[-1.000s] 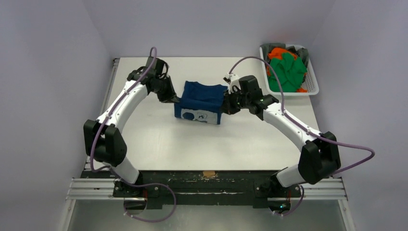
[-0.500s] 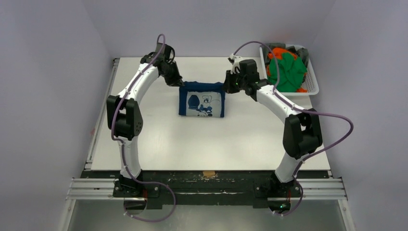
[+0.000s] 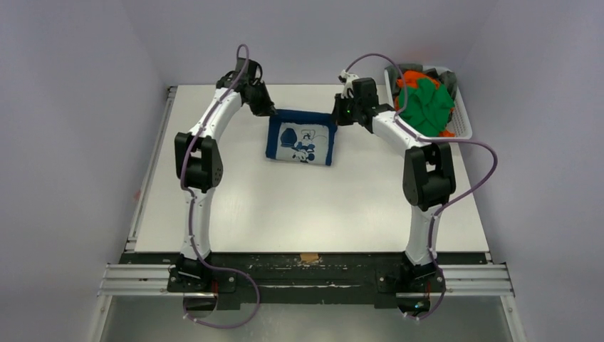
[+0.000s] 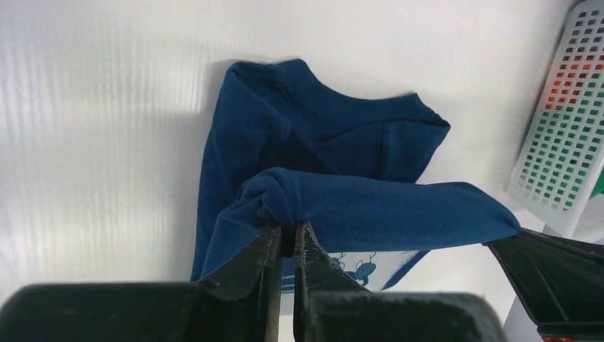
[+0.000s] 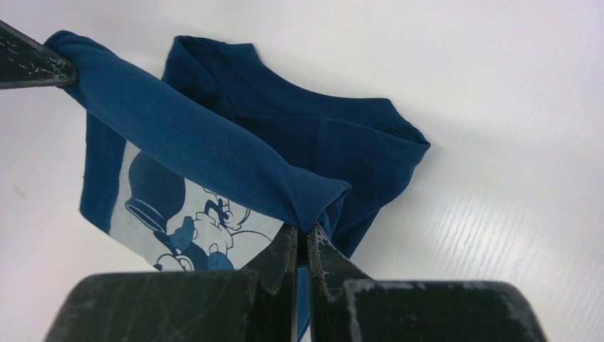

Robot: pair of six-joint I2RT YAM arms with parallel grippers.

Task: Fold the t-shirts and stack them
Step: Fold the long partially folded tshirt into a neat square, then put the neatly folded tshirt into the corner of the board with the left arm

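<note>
A navy blue t-shirt with a white cartoon print lies at the far middle of the white table. My left gripper is shut on its far left corner, and my right gripper is shut on its far right corner. The held edge hangs stretched between them above the rest of the shirt. In the left wrist view the left gripper pinches bunched blue cloth. In the right wrist view the right gripper pinches the blue fold over the print.
A white mesh basket at the far right corner holds crumpled green, orange and grey shirts. Its mesh wall shows in the left wrist view. Purple-grey walls enclose the table on three sides.
Both grippers have carried the shirt's edge away from the bases toward the far side, drawing it over so that the cartoon print now faces up. Both arms are stretched out farther.
</note>
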